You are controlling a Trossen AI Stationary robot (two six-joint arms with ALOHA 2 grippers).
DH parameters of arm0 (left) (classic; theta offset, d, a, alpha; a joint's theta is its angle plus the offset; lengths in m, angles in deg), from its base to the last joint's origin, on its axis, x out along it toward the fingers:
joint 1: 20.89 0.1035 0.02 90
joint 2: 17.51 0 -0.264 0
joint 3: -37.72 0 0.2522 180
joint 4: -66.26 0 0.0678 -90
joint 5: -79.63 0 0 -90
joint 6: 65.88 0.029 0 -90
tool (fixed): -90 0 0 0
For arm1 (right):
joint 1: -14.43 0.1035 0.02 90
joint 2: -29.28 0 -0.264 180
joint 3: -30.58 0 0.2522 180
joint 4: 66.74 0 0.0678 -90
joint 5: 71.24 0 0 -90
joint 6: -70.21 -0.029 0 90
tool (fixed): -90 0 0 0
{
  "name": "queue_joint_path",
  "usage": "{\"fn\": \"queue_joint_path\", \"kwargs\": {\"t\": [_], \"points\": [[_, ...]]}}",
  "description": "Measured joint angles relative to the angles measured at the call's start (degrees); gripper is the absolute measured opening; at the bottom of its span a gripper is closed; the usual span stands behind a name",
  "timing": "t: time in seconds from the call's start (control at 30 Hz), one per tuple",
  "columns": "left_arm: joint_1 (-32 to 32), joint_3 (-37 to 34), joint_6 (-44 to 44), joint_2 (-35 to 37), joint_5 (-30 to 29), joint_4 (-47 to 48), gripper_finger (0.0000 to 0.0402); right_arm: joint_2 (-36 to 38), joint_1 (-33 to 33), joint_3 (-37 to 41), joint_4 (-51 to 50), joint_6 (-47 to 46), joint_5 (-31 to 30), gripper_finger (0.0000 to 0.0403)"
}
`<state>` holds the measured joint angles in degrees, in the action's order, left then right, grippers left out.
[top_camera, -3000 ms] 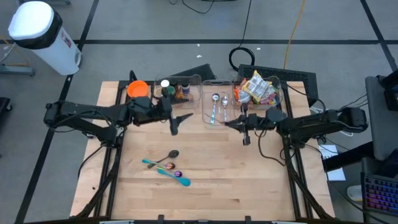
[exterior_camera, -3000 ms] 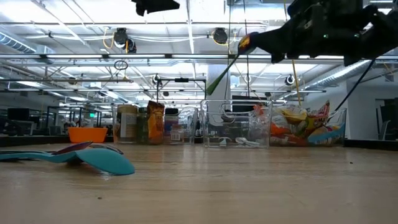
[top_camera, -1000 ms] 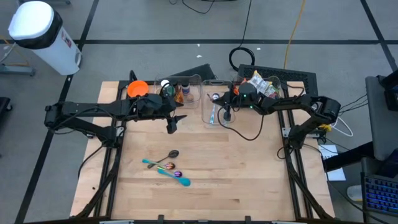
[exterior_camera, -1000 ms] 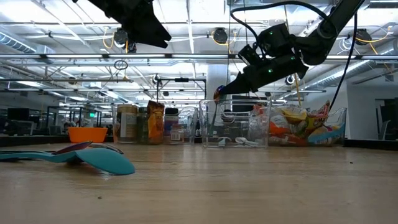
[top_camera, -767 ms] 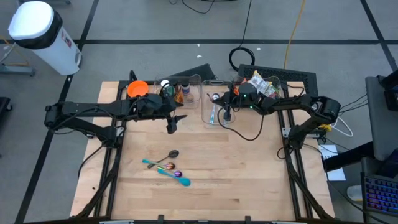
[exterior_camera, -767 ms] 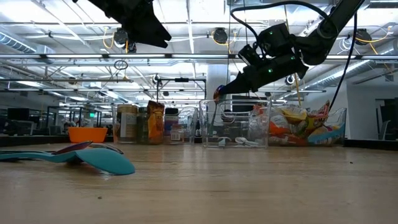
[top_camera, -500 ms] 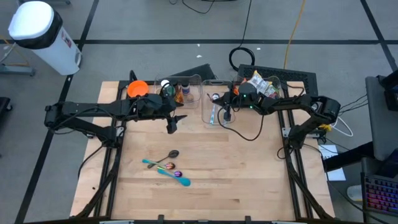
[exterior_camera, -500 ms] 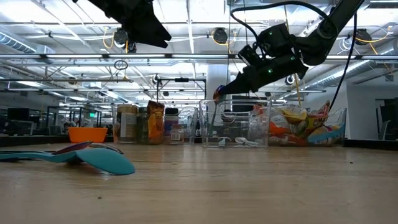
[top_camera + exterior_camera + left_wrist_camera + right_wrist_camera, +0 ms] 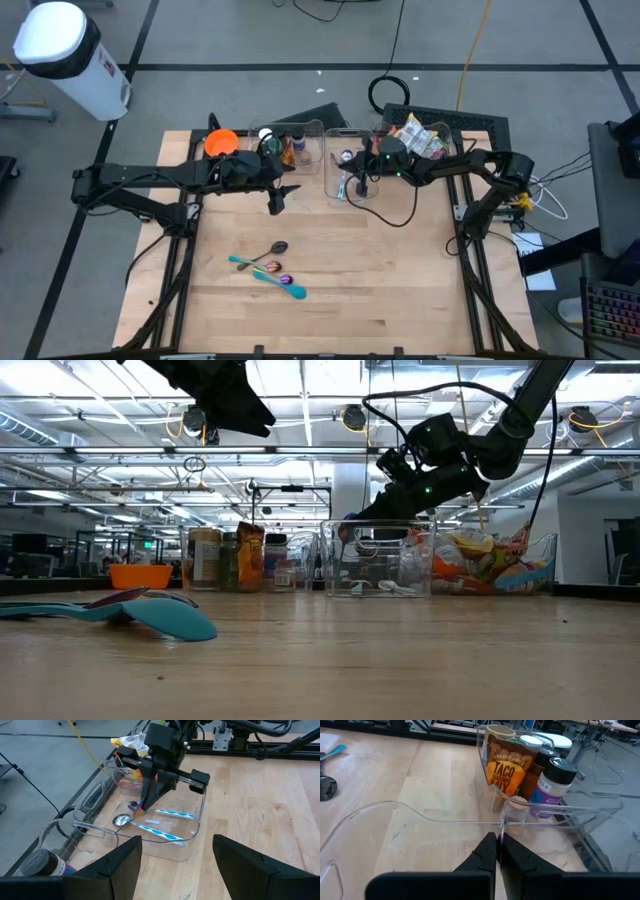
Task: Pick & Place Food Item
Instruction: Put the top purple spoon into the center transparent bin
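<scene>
Right gripper [image 9: 347, 187] is hanging over the clear bin [image 9: 330, 178], fingers pinched on a slim utensil [image 9: 141, 806]; left gripper [image 9: 278, 203] is hovering beside it, fingers spread, empty.

Two dark jointed arms trail black cables; each tool has two black tapered fingers.

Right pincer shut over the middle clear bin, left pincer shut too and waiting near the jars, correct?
Not quite. The left pincer is open; the left wrist view shows its fingers spread apart. The rest holds: the right pincer is shut over the middle clear bin.
</scene>
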<state>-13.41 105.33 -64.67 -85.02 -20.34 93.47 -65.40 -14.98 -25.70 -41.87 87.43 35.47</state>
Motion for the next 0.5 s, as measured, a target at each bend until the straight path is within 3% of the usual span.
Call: {"fn": "queue_joint_path", "kwargs": {"t": [0.5], "points": [[0.0,0.0,0.0,0.0,0.0,0.0,0.0248,0.2,0.0,0.0,0.1,-0.1,0.0,0.0040]]}}
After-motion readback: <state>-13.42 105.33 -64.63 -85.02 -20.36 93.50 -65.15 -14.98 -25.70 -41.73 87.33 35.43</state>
